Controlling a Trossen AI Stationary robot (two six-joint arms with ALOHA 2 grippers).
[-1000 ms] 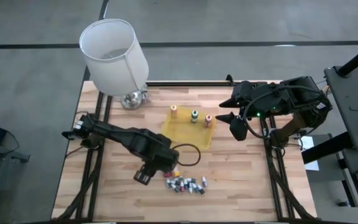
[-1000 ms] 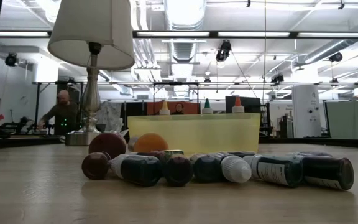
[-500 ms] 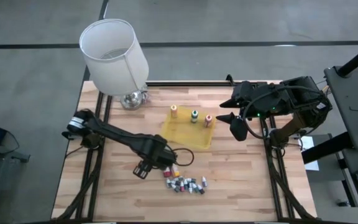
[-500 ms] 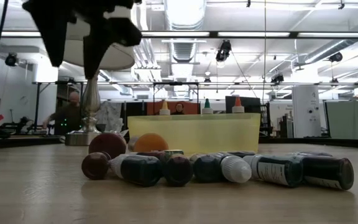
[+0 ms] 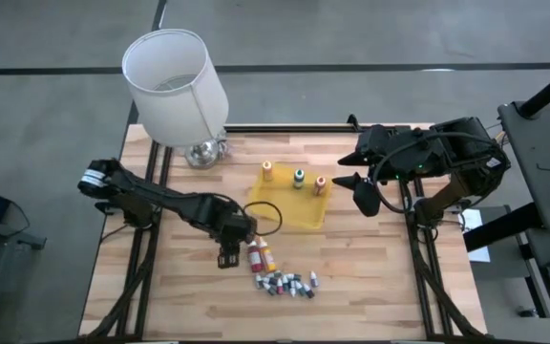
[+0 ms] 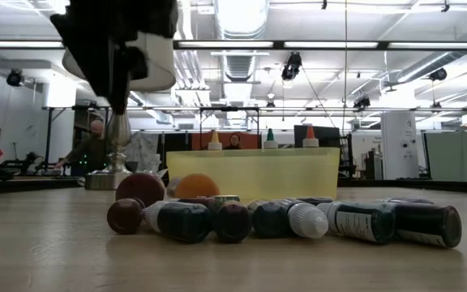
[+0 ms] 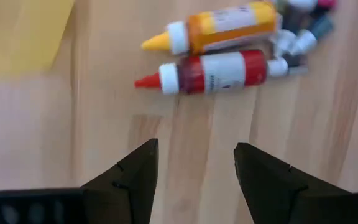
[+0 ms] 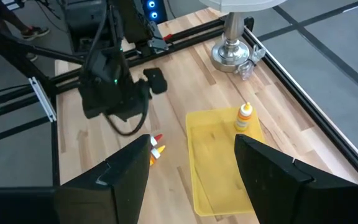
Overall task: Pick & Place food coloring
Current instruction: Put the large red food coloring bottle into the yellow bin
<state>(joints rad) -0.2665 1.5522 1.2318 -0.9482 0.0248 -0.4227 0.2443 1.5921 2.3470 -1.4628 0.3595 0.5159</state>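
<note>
— Why is the left gripper [image 5: 227,257] over the table [image 5: 370,287]?
— Jaws apart and empty, it hangs beside the red bottle [image 7: 219,71] and orange bottle [image 7: 213,30], likely lining up a pick.
— And the right gripper [image 5: 359,191]?
— Open, empty, waiting beside the tray [image 5: 289,212], where three bottles [image 5: 297,178] already stand.

Table layout from above

A tray [image 5: 294,208] is set at the table's [image 5: 370,287] middle, with three bottles [image 5: 297,178] stood in it along the far wall. A lamp [image 5: 175,86] is placed at the far left corner. A cluster of vials [image 5: 285,283] is laid nearer than the tray, two larger bottles [image 5: 260,255] beside it on the left.
</note>
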